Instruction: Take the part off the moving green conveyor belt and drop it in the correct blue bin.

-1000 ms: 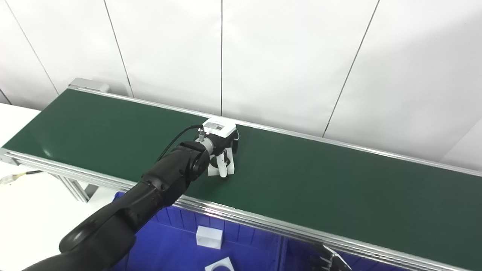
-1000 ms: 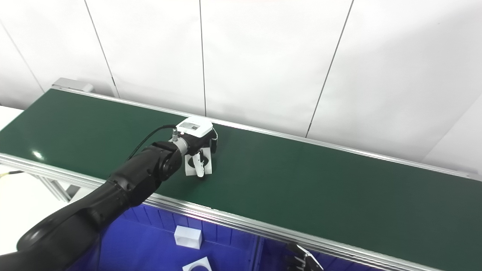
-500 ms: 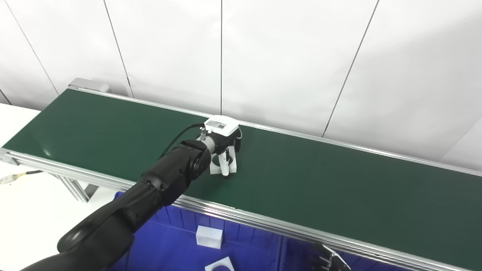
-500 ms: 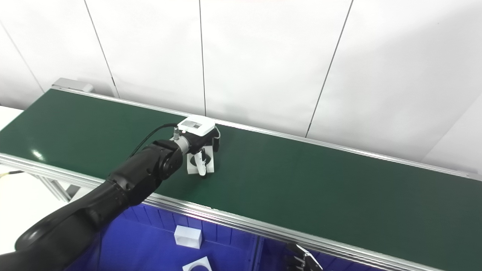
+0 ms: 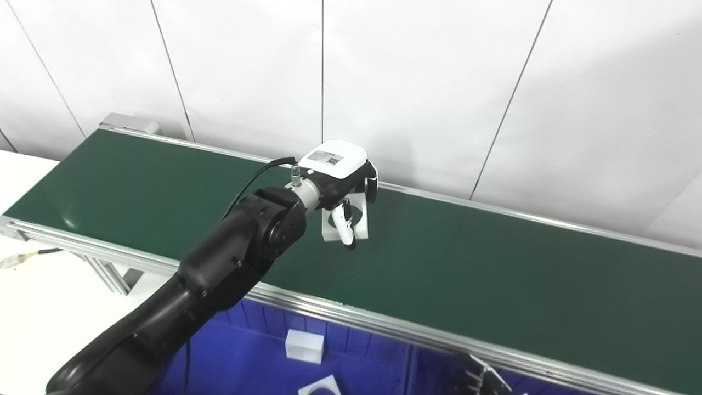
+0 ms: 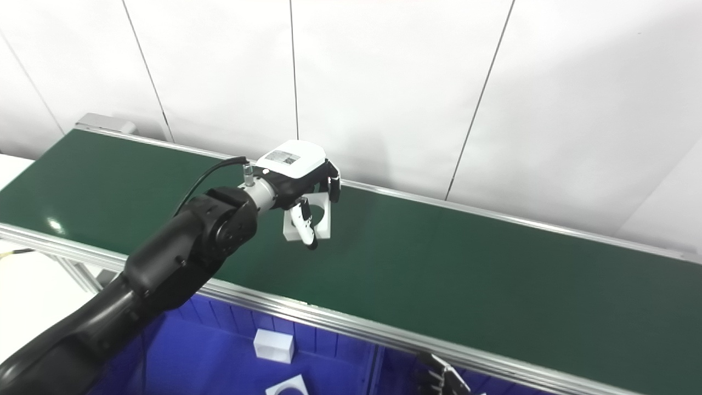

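The left hand (image 5: 343, 189) is closed on the part (image 5: 345, 222), a white block with a round hole through it. The thumb lies across its front face and the other fingers are behind it. The part hangs clear above the belt (image 5: 493, 274), about over the middle of its width, so the picking step seems to be done.

What is left is the carry and the drop. The blue bin (image 5: 247, 356) lies below the near edge of the belt, toward the robot. It already contains two white pieces: a plain block (image 5: 304, 345) and a block with a hole (image 5: 321, 387), which is partly cut by the picture edge. A divider to the right of them suggests a second compartment, but I cannot tell from here which one is correct for this part.

The right hand (image 6: 441, 378) shows only its fingertips at the bottom edge, below the belt. I cannot tell if it is open or closed.
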Tool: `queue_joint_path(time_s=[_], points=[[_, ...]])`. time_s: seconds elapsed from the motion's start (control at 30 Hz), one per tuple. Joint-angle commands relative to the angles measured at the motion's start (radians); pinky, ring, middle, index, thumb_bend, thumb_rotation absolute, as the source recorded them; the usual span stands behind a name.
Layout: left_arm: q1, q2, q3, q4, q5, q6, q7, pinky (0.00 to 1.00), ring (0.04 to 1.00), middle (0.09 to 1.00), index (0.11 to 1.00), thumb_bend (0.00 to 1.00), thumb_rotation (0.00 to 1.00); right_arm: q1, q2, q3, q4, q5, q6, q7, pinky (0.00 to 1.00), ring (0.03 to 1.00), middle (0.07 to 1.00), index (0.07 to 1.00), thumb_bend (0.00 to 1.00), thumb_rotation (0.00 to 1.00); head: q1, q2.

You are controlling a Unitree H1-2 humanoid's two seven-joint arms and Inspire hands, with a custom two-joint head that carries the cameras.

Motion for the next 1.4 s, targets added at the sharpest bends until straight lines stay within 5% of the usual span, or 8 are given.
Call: queue_joint_path(time_s=[0.0, 0.27, 0.7, 0.8, 1.03, 1.17, 1.37], points=[[-0.002, 0.017, 0.030, -0.087, 0.023, 0.023, -0.012, 0.27, 0.361, 0.459, 0.543, 0.50, 0.00, -0.013, -0.002, -0.007, -0.029, 0.014, -0.034, 0.012, 0.68, 0.767, 0.862, 0.774, 0.97, 0.27, 0.003, 0.007], [0.104, 0.015, 0.072, -0.285, 0.065, 0.045, -0.128, 0.26, 0.361, 0.449, 0.542, 0.49, 0.00, -0.010, -0.004, -0.021, -0.047, 0.018, -0.034, 0.033, 0.68, 0.765, 0.862, 0.775, 0.98, 0.29, 0.007, 0.033], [0.364, 0.026, 0.074, -0.396, 0.105, -0.025, -0.124, 0.28, 0.359, 0.454, 0.548, 0.49, 0.00, -0.003, -0.009, -0.026, -0.087, 0.016, -0.034, 0.040, 0.68, 0.759, 0.861, 0.782, 0.98, 0.29, 0.006, 0.088], [0.414, 0.031, 0.081, -0.396, 0.104, -0.042, -0.115, 0.26, 0.353, 0.453, 0.552, 0.49, 0.00, -0.009, -0.010, -0.030, -0.094, 0.021, -0.034, 0.047, 0.68, 0.761, 0.862, 0.780, 0.98, 0.29, 0.010, 0.137], [0.455, 0.031, 0.082, -0.376, 0.113, -0.064, -0.131, 0.25, 0.346, 0.447, 0.547, 0.49, 0.00, -0.013, -0.013, -0.044, -0.144, 0.031, -0.033, 0.064, 0.67, 0.754, 0.859, 0.776, 0.98, 0.27, 0.021, 0.205], [0.465, 0.027, 0.073, -0.373, 0.138, -0.069, -0.145, 0.37, 0.421, 0.495, 0.503, 0.50, 0.00, -0.009, -0.015, -0.048, -0.170, 0.034, -0.033, 0.070, 0.66, 0.744, 0.860, 0.772, 0.97, 0.25, 0.024, 0.224], [0.466, 0.013, 0.073, -0.376, 0.165, -0.054, -0.189, 0.30, 0.374, 0.456, 0.542, 0.50, 0.00, 0.000, -0.014, -0.056, -0.204, 0.052, -0.033, 0.084, 0.66, 0.751, 0.858, 0.771, 0.98, 0.23, 0.033, 0.262]])
